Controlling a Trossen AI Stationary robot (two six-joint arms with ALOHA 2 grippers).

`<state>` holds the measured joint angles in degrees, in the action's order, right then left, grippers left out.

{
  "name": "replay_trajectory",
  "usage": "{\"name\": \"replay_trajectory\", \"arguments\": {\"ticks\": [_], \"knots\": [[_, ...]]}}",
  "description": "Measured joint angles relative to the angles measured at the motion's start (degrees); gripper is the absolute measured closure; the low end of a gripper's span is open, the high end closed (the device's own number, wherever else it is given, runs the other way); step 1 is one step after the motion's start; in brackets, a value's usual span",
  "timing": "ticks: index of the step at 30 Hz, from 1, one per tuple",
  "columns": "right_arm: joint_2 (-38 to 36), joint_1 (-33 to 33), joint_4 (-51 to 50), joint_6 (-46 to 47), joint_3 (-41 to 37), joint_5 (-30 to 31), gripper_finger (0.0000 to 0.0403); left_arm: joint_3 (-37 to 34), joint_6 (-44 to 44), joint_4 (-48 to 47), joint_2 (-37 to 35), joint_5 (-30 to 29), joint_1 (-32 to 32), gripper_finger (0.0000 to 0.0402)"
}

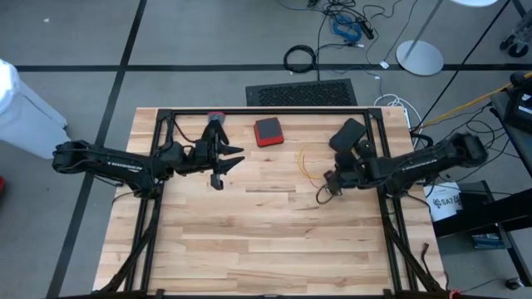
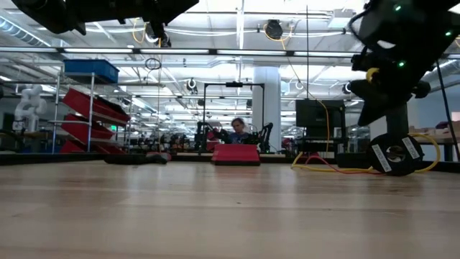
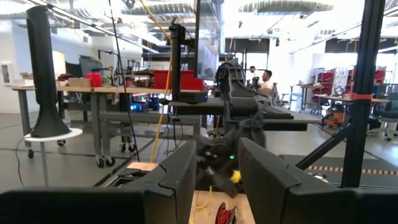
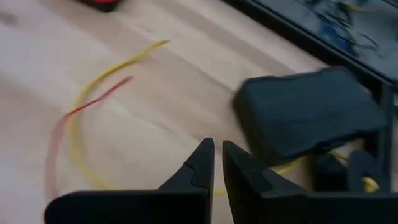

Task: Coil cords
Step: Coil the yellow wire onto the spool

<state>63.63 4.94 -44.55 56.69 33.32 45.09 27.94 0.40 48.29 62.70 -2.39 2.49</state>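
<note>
The right gripper [image 4: 216, 163], nearly clenched and holding nothing, hovers over the yellow cord [image 4: 78, 134], which curves on the table's [image 1: 249, 241] right side beside a black pad [image 4: 308, 112]. The coiling seems barely begun; next it must pinch the cord. The left gripper [image 1: 226, 162] waits open, far left. The near half of the table gives open room.

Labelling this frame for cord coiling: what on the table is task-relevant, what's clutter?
Job:
- thin yellow cord, looped on the wood
- thin red cord, lying beside it
- right gripper, shut, just above the table next to both cords
- left gripper, raised, empty

Lying about:
- flat red square box
- black rectangular pad
- wooden table
</note>
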Motion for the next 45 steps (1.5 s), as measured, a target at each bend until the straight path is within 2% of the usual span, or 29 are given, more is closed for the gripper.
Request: {"name": "replay_trajectory", "arguments": {"ticks": [8,19,27,32,40,45], "knots": [[2.28,-10.53,-2.92,-2.12,0.02,-0.04,0.0377,0.0,0.0,0.2,0.0,0.0,0.01,0.0275],[12.71,-18.08,-2.91,-3.0,0.04,-3.5,0.0329,0.0,0.0,0.17,0.0,0.0,0.01,0.0275],[18.82,-21.45,-4.16,-2.87,0.11,-4.49,0.0314,0.0,0.0,0.17,0.0,0.0,0.01,0.0275],[18.67,-22.29,-6.17,-2.1,0.1,-4.59,0.0314,0.0,0.02,0.17,0.0,0.0,0.01,0.0275],[12.97,-19.4,-6.54,-2.3,0.09,-4.92,0.0314,-0.02,0.08,0.18,0.0,-0.02,0.05,0.0275],[10.18,-18.92,-12.76,-0.4,0.09,-3.66,0.0314,-0.02,2.99,0.19,0.0,-0.02,0.05,0.0275]]}}
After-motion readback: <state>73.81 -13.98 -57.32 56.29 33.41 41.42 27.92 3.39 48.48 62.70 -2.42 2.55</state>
